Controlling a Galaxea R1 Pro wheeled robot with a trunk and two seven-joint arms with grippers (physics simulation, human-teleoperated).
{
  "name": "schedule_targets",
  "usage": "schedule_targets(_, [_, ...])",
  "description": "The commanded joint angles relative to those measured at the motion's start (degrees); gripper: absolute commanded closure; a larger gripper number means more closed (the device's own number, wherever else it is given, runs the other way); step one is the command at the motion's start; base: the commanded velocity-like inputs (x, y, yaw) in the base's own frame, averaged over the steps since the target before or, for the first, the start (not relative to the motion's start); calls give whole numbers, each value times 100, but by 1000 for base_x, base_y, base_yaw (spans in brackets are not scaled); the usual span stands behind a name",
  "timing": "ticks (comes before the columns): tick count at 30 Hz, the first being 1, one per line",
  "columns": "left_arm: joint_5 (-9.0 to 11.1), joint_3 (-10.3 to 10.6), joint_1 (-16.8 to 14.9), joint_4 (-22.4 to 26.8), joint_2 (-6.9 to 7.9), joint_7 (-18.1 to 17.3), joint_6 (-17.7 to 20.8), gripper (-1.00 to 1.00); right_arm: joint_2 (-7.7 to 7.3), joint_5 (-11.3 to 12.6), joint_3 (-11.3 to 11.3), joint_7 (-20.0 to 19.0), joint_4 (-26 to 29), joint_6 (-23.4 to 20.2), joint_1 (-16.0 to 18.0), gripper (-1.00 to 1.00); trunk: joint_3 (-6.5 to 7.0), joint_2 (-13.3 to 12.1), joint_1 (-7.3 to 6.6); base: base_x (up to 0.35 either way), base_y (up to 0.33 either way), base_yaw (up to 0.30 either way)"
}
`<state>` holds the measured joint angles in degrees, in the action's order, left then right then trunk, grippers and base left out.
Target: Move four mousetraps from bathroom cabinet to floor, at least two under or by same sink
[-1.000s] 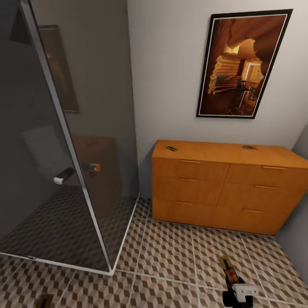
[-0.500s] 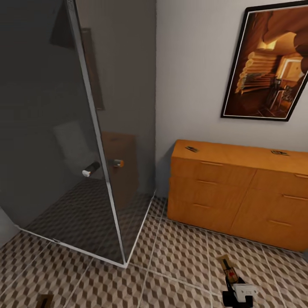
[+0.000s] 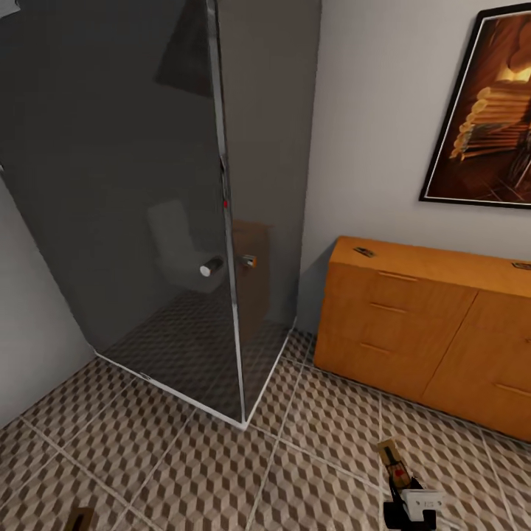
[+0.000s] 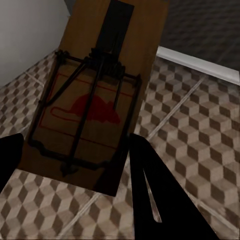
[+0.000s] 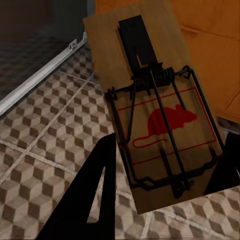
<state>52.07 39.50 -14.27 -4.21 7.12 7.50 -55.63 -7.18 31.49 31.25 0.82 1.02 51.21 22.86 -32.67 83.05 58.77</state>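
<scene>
At the left of the head view stands a tall smoked-glass shower enclosure (image 3: 162, 221) on the cube-patterned brown, beige and white tiled floor (image 3: 184, 472). The left gripper (image 4: 75, 165) pinches a flat tan wooden mousetrap with a black wire spring and a red mouse print (image 4: 95, 95), held above the tiles near the enclosure's white base rail.

Further right, the low orange-brown wooden cabinet with slim bar handles (image 3: 413, 332) sits against the wall under a framed picture (image 3: 490, 110), with two more small traps (image 3: 363, 251) on its top — one near the left end, one at the picture's right edge. The right gripper (image 5: 165, 185) is clamped on a second mousetrap (image 5: 155, 115), visible low in the head view.

This looks like the carrying step: both hands loaded, no sink visible. The next move likely calls for turning toward the sink and setting both traps on the tiles beside it.
</scene>
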Motion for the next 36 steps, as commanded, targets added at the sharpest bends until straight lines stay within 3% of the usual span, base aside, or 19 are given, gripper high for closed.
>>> schedule_targets(1, [-48, 40, -6, -11, -4, 94, -9, 100, -2, 53, 48, -3, 4, 12, 0, 100, -8, 3, -4, -318, 0, 285])
schedule_targets(25, [-48, 40, -6, -9, -9, 94, -9, 100, -3, 52, 48, -3, 4, 12, 0, 100, -66, 3, -4, -41, 0, 286])
schedule_targets(36, [-48, 40, -6, -9, -8, 94, -9, 100, -2, 52, 48, -3, 4, 12, 4, 100, -93, 3, -4, -272, 62, 285])
